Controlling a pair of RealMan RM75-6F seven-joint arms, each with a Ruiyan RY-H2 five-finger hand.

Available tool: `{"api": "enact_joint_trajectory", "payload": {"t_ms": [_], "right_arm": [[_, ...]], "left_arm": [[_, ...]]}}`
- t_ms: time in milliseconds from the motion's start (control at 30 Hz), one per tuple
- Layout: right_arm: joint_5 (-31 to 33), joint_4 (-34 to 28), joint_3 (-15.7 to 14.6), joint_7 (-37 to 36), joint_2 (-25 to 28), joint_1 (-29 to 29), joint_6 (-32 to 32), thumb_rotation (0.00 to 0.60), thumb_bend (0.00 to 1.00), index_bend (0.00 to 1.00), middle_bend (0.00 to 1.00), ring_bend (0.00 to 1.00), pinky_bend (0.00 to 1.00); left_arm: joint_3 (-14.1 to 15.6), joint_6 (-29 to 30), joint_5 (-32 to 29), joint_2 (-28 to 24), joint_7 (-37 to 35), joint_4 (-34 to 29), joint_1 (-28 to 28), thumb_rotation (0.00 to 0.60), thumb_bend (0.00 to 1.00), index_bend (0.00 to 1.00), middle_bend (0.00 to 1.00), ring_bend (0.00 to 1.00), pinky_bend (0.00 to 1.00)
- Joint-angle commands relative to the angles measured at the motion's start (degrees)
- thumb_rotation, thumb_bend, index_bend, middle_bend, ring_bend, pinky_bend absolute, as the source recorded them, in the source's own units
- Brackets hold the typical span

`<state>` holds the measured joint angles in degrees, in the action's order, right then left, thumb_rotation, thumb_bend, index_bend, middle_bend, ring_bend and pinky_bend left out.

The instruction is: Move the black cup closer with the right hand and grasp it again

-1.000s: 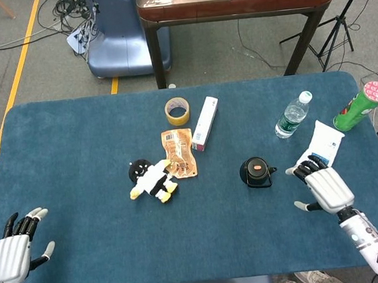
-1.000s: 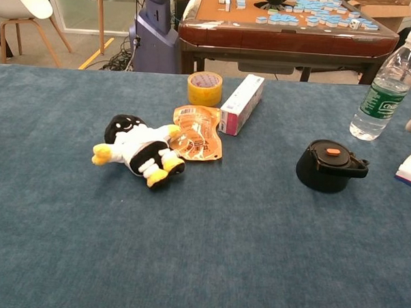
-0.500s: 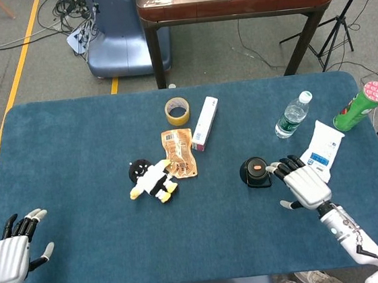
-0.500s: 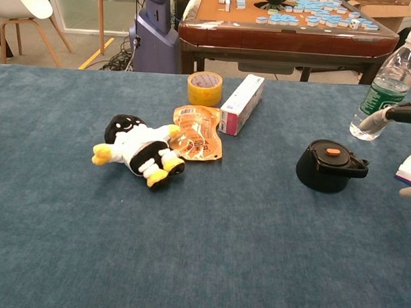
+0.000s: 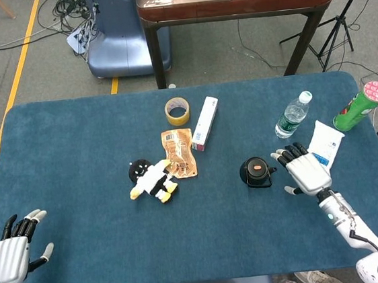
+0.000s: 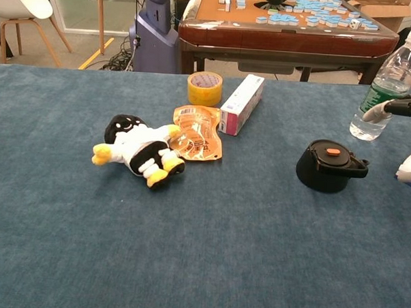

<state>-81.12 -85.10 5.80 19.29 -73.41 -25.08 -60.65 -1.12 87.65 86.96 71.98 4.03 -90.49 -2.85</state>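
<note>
The black cup (image 5: 256, 172) is short and round, with an orange button on its lid and a handle pointing right; it stands on the blue table, also the black cup (image 6: 327, 166) in the chest view. My right hand (image 5: 304, 170) hovers just right of the cup, fingers spread, holding nothing and not touching it. Only its fingertips (image 6: 375, 111) show at the right edge of the chest view. My left hand (image 5: 12, 244) rests open at the near left corner, far from the cup.
A water bottle (image 5: 292, 116), a white pouch (image 5: 324, 143) and a green can (image 5: 360, 106) lie behind and right of my right hand. A plush toy (image 5: 150, 180), orange packet (image 5: 178, 153), white box (image 5: 205, 123) and tape roll (image 5: 177, 110) sit left of the cup.
My right hand has swung left and forward from the table's right side to a spot just beside the cup's handle. The cup and left hand stay put.
</note>
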Motion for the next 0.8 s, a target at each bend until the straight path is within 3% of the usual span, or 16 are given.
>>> {"api": "enact_joint_trajectory", "payload": {"t_ms": [33, 467, 800], "right_arm": [[0.97, 1.45, 0.37, 0.99, -1.14, -1.33, 1.56, 0.600, 0.00, 0.19, 0.21, 0.14, 0.12], [2.93, 6.55, 1.49, 3.58, -6.48, -5.91, 4.27, 0.600, 0.00, 0.19, 0.21, 0.14, 0.12], [1.21, 5.02, 0.79, 4.26, -8.51, -7.86, 3.83, 0.600, 0.00, 0.19, 0.21, 0.14, 0.12]], "left_arm": [[0.02, -0.08, -0.07, 0.04, -0.06, 0.09, 0.03, 0.600, 0.27, 0.20, 0.17, 0.21, 0.04], [-0.09, -0.17, -0.30, 0.05, -0.69, 0.71, 0.14, 0.600, 0.27, 0.20, 0.17, 0.21, 0.04], [-0.15, 0.00, -0.38, -0.21, -1.07, 0.83, 0.34, 0.600, 0.27, 0.20, 0.17, 0.21, 0.04]]}}
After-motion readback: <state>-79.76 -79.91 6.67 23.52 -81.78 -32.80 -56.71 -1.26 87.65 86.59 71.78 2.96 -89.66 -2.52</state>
